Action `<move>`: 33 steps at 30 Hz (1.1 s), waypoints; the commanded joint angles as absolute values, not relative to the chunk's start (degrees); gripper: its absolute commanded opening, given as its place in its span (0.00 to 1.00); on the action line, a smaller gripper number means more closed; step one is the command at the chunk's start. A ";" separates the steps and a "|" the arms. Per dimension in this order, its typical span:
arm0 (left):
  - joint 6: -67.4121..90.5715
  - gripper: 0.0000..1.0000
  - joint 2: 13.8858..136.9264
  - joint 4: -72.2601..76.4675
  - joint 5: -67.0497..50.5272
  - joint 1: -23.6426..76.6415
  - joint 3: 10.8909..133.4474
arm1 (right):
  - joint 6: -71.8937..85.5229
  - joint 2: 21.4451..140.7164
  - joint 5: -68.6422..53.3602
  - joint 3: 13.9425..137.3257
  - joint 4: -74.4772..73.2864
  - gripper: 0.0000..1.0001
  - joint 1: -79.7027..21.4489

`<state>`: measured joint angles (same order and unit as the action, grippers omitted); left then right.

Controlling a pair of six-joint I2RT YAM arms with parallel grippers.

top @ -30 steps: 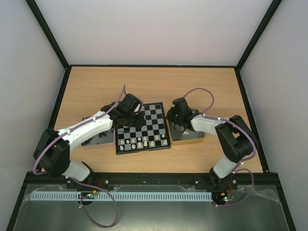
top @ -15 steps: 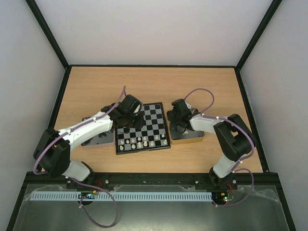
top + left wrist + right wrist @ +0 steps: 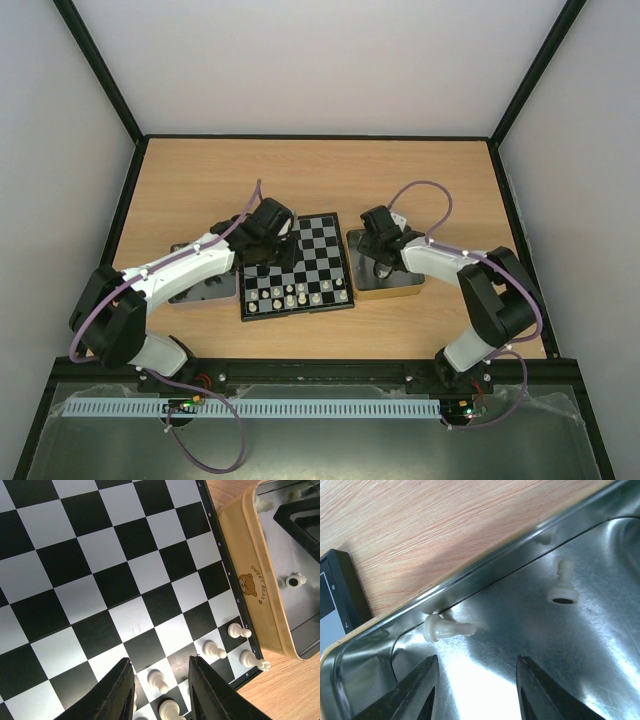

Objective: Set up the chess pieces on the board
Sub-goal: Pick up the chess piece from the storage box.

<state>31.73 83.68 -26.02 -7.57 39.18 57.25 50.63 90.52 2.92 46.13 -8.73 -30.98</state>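
The board (image 3: 297, 266) lies between my two arms, with several cream-white chess pieces (image 3: 295, 294) on its two near rows. My left gripper (image 3: 268, 242) hovers over the board's left side. In the left wrist view it (image 3: 160, 660) is open, with a white pawn (image 3: 159, 681) standing free on the square below the gap. My right gripper (image 3: 378, 262) is down inside the right tin. In the right wrist view it (image 3: 476, 660) is open and empty, just short of a white piece (image 3: 449, 628) lying on its side. A second white piece (image 3: 563, 587) lies farther in.
The beige-walled metal tin (image 3: 400, 287) touches the board's right edge; its wall (image 3: 260, 595) shows in the left wrist view, with a white piece (image 3: 295, 581) inside. Another tin (image 3: 205, 290) sits left of the board, partly under my left arm. Black frame rails edge the table.
My right gripper has gone from shut to open and shifted a little to the right, away from the board. The left arm has barely moved.
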 commanded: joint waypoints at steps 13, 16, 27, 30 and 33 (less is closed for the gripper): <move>31.67 0.33 83.05 -25.40 -8.43 38.76 55.99 | 38.32 98.37 6.23 51.55 -6.59 0.50 -30.94; 31.73 0.33 83.08 -25.32 -8.60 38.76 56.14 | 35.87 99.23 6.00 51.88 -5.80 0.50 -30.94; 31.90 0.33 83.16 -25.10 -8.70 38.76 55.93 | 32.99 97.58 3.22 49.79 -4.90 0.30 -30.96; 32.06 0.33 83.19 -24.81 -8.87 38.77 56.01 | 32.96 98.00 3.53 49.59 -4.68 0.26 -30.94; 32.08 0.33 83.01 -24.70 -8.88 38.76 56.01 | 33.04 98.94 3.92 50.25 -4.67 0.29 -30.94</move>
